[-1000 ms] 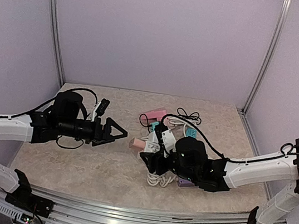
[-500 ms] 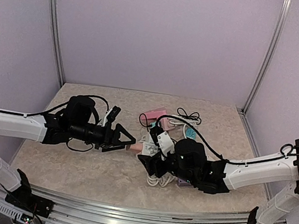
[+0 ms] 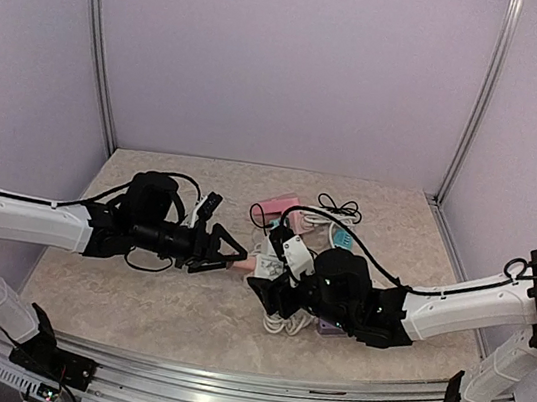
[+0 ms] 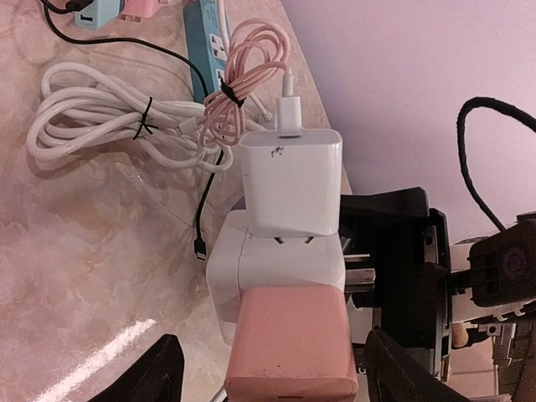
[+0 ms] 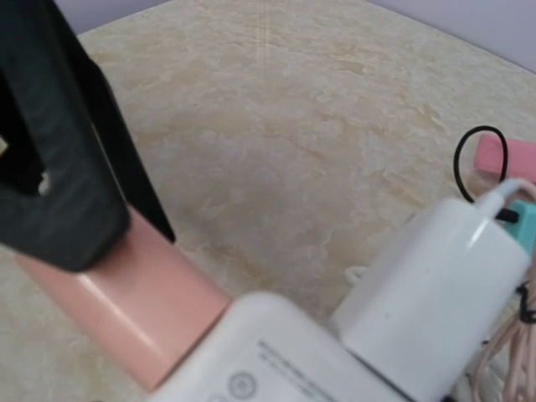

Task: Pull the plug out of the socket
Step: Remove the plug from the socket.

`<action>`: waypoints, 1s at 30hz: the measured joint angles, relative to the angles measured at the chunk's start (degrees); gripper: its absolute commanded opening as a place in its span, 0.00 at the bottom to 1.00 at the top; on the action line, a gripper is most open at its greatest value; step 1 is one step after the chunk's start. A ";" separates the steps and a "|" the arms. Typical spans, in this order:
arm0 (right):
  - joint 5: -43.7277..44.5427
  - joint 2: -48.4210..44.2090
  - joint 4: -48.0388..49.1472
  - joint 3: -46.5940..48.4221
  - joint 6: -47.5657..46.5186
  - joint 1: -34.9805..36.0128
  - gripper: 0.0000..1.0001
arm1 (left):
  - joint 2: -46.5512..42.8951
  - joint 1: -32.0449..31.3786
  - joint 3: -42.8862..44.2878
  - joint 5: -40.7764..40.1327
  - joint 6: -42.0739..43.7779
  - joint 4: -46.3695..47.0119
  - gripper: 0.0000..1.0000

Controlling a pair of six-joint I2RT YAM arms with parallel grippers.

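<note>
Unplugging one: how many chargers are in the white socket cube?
2 on the white socket cube: pink block charger nearest, white block charger beyond; more may be hidden.

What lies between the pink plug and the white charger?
The white socket block, pink plug on one side, white charger on the other; the left wrist view shows it.

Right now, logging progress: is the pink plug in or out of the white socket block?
In: the pink plug sits flush against the white socket block, no prongs showing.
</note>
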 measured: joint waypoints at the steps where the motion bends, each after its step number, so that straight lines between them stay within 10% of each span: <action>1: -0.02 -0.09 0.02 0.00 0.02 -0.02 0.00 | 0.17 -0.02 0.17 0.04 0.02 -0.02 0.68; 30: 0.15 -0.22 0.76 0.02 0.28 0.00 0.00 | 1.55 -0.98 2.25 1.01 0.22 -0.11 0.57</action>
